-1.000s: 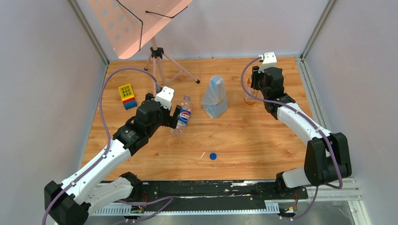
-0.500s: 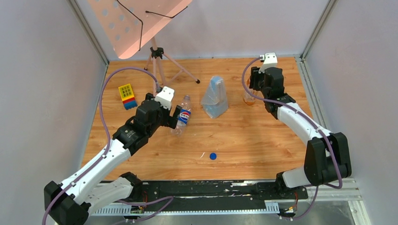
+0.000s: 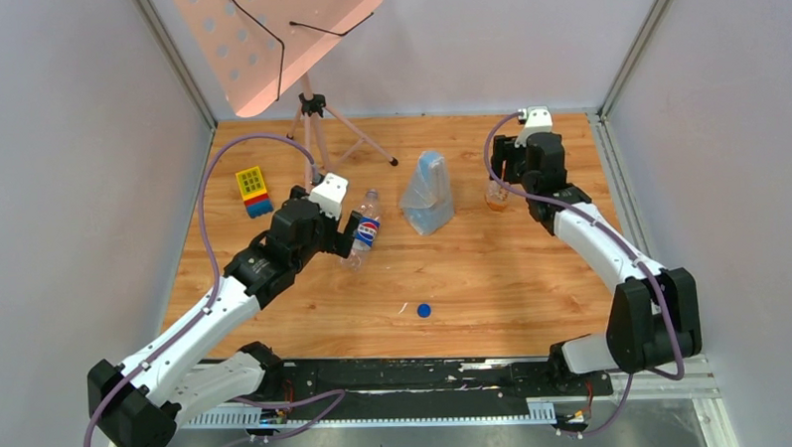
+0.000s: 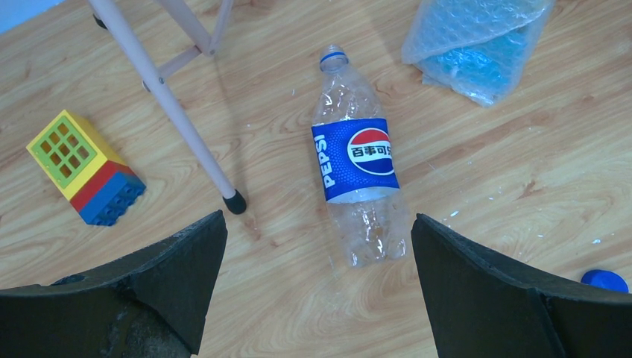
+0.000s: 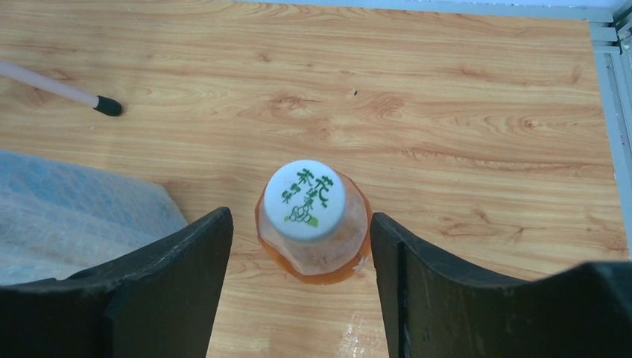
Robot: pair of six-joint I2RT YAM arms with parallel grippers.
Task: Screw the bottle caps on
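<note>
The Pepsi bottle lies on its side on the wood, its neck open and uncapped; it also shows in the top view. My left gripper is open and empty, hovering just near of the bottle's base, and shows in the top view. The blue cap lies alone on the table, and at the left wrist view's right edge. The orange bottle stands upright with the white cap on its top. My right gripper is open above it, one finger on each side, not touching.
A bluish plastic bag lies between the two bottles. A yellow, red and blue toy block sits at the left. A pink music stand's tripod legs stand at the back left. Walls close the table's sides.
My right gripper has opened wider above the orange bottle, and more of the bottle shows in the top view. The left arm and the Pepsi bottle have not moved.
</note>
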